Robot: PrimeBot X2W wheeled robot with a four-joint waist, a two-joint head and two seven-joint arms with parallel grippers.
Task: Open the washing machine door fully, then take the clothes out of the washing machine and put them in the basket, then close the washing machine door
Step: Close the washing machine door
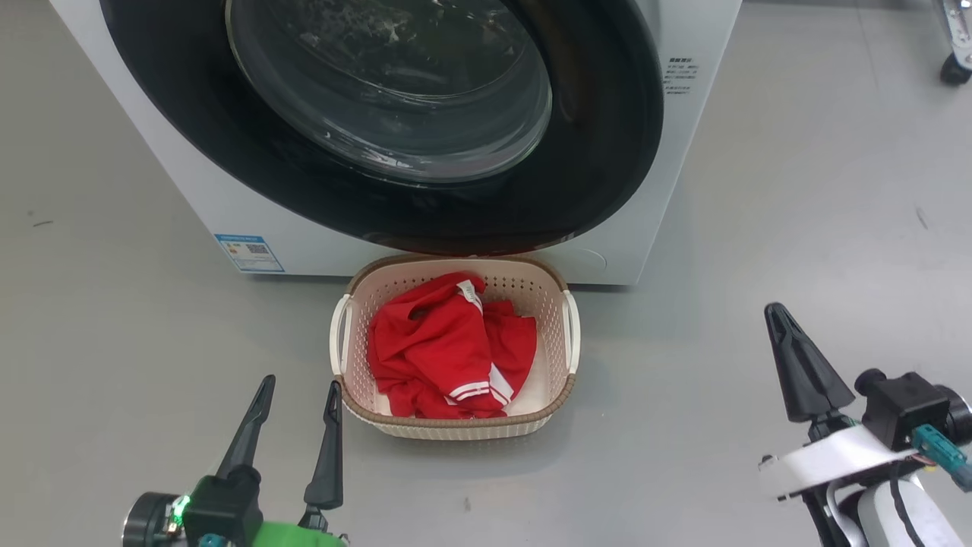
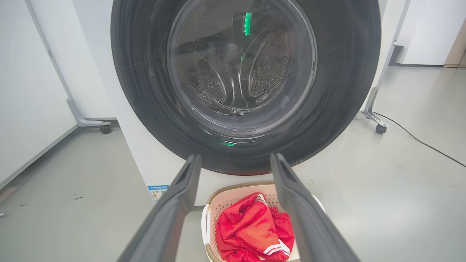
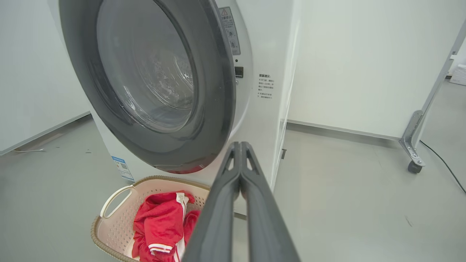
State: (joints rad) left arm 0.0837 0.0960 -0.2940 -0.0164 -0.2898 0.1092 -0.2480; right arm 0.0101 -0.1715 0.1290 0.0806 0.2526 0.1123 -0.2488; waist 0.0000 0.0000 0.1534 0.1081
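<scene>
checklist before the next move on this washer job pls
1. Clothes in the basket: ok.
2. Drum free of red fabric, seen through the glass: ok.
3. Door fully shut: not ok, in the right wrist view its right edge looks to stand off the washing machine.
4. Left gripper open and empty: ok.
5. Right gripper shut on nothing: ok.
6. Basket out of the door's swing: cannot tell.

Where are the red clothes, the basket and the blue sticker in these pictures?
clothes (image 1: 433, 342): head view, middle of the red fabric.
basket (image 1: 456, 429): head view, front wall.
blue sticker (image 1: 249, 252): head view, its centre.
</scene>
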